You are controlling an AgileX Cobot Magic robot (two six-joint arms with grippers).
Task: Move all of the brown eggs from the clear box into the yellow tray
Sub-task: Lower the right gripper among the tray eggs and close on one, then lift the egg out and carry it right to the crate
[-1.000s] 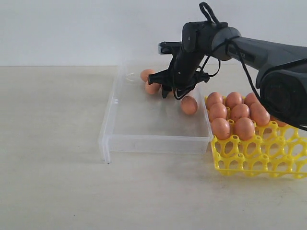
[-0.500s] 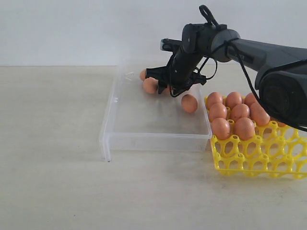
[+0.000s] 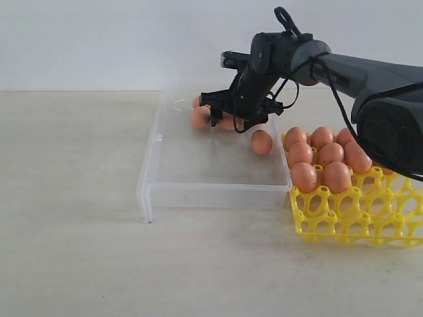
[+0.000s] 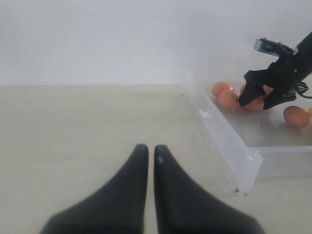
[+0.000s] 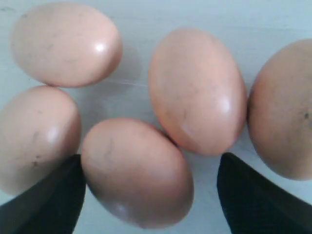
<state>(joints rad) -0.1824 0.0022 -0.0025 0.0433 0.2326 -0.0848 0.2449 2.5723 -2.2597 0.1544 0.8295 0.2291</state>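
Five brown eggs (image 5: 195, 92) crowd beneath the right pincer (image 5: 149, 163), spread wide around one; left pincer (image 4: 147, 148) closed, well aside.

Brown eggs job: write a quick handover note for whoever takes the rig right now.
Right claw: open, straddling one egg in the far-end cluster of the clear box; not gripping it.
Left claw: shut, empty, over the bare table beside the box.
Done: about eight brown eggs sit in the yellow tray.
Left: at least five eggs in the box, one lying apart near the tray; front tray cells are free.
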